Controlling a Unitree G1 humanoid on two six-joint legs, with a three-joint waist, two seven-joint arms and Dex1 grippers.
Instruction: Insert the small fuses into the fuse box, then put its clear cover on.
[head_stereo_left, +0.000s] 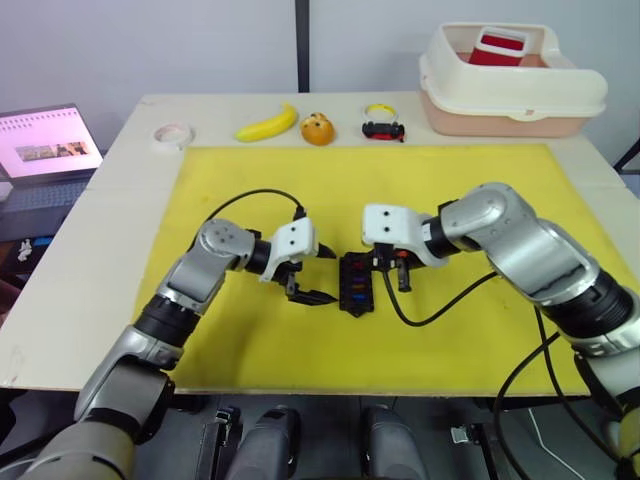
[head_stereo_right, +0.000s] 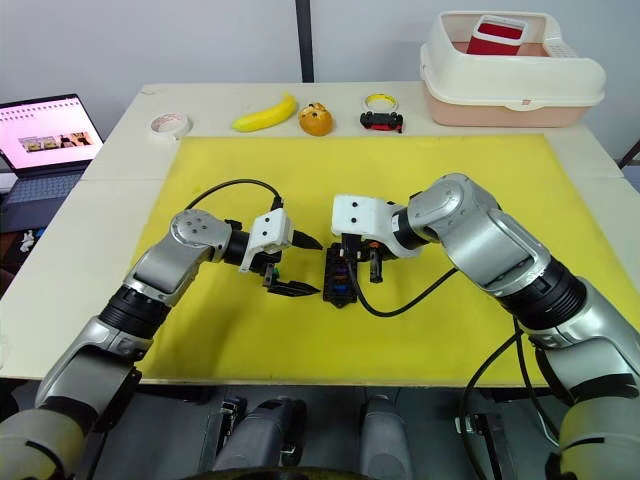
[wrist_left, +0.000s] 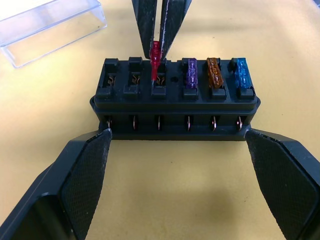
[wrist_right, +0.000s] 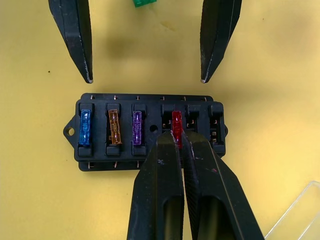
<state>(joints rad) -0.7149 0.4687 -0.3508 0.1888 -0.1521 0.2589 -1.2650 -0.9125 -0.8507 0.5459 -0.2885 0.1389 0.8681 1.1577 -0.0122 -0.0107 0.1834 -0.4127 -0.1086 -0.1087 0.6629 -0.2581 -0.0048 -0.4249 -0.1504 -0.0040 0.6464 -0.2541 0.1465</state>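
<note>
Three small plastic fuses, blue, orange and purple, are already sitting in the black rectangular plastic fuse box (wrist_right: 149, 135), which is lying on the yellow mat (head_stereo_left: 450, 190) between the two arms. The right gripper (wrist_right: 176, 136) is pinching a fourth, red fuse (wrist_left: 156, 61) between nearly closed fingers and lowering it upright into the next slot, probably so its blades meet the contacts squarely. The left gripper (wrist_left: 177, 150) is waiting wide open and empty, its fingers just short of one long side of the box, seemingly to steady it. Two slots are standing empty. A green fuse (wrist_right: 144, 2) is lying on the mat nearby, and the clear rectangular plastic cover (wrist_left: 50, 30) is resting just beside the box, blocking nothing.
</note>
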